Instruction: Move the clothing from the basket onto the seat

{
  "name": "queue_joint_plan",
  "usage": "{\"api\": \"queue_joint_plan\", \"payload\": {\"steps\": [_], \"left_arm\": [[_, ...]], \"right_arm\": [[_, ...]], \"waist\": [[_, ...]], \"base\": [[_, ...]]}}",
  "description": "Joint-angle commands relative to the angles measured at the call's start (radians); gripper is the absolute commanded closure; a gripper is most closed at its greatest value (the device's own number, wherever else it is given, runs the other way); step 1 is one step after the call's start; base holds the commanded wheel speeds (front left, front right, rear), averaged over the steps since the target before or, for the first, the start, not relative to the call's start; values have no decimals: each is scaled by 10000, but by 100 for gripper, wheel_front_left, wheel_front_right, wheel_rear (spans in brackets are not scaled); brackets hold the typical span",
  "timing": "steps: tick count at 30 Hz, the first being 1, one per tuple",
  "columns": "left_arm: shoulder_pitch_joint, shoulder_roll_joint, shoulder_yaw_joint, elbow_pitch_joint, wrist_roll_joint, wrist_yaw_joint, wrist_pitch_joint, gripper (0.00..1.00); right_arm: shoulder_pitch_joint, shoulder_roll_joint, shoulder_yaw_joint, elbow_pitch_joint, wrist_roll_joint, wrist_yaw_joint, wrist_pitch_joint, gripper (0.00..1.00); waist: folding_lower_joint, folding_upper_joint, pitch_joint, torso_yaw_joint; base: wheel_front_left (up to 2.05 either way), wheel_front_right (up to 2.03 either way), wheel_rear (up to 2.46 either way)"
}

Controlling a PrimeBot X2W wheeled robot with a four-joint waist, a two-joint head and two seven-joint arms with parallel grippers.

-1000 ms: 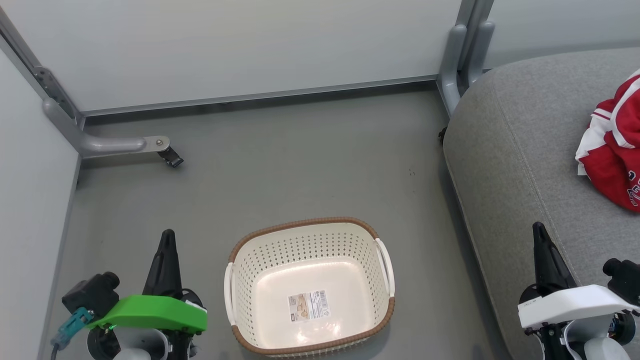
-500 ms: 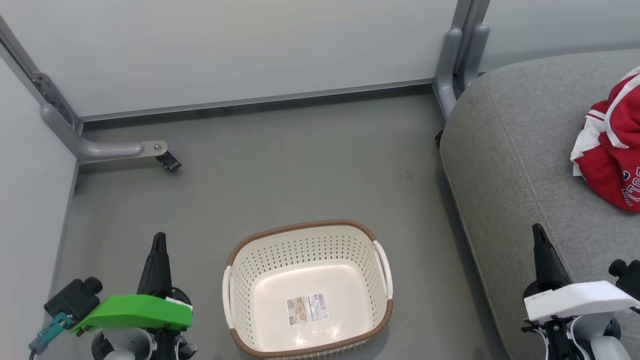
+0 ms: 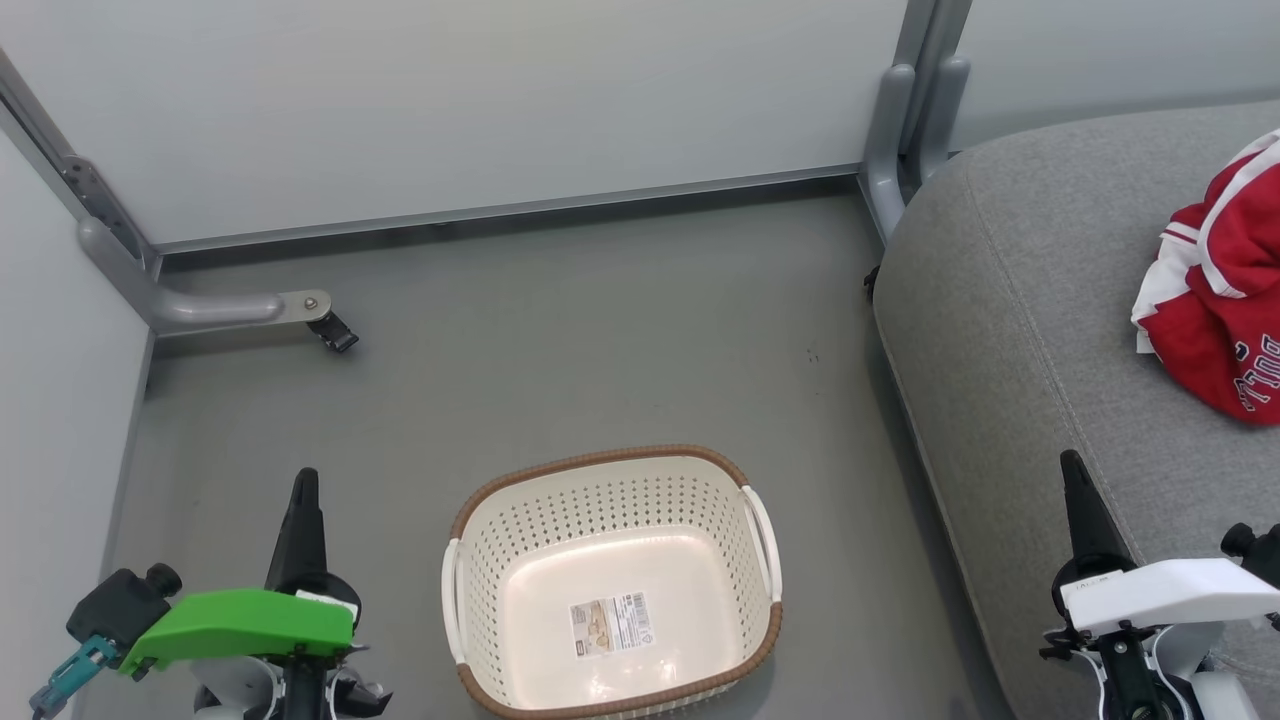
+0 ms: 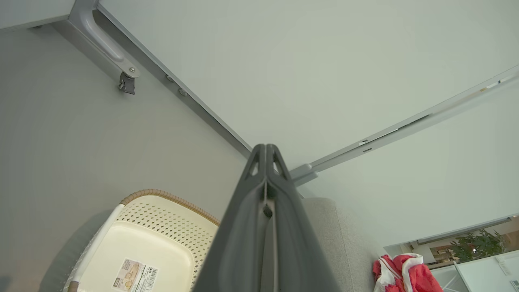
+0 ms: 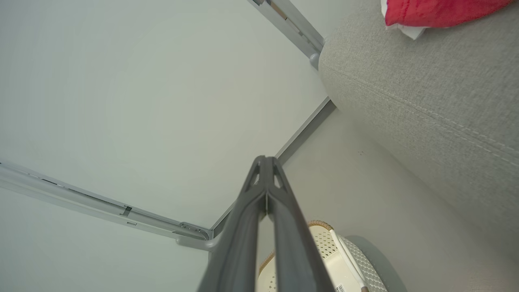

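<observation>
Red and white clothing (image 3: 1215,290) lies bunched on the grey seat (image 3: 1030,330), ahead and to the right of my right fingers (image 3: 1085,520), which are pressed together and grip nothing. My left fingers (image 3: 300,530) are pressed together too. Between the two pairs, the cream basket (image 3: 600,457) stands on the floor (image 3: 600,330), a paper label (image 3: 612,625) on its bottom.

One basket (image 3: 600,458), one sticker (image 3: 610,622) in it. One grey seat (image 3: 1020,300). One red-and-white heap of clothing (image 3: 1215,300), maybe one garment, maybe several, the folds won't say. Two grippers: left gripper (image 3: 304,479), right gripper (image 3: 1071,461).
</observation>
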Motion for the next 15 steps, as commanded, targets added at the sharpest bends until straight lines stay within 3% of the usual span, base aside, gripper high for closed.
{"api": "queue_joint_plan", "payload": {"steps": [1,15], "left_arm": [[-245,78,91,-69,-281,-77,81,100],[-280,88,332,-34,-1711,-173,452,100]], "right_arm": [[-223,-78,-35,-41,312,-2,79,100],[-315,-91,-59,158,1810,-2,464,100]], "waist": [[0,0,-12,-10],[0,0,-111,-86]], "base": [[0,0,0],[0,0,0]]}}
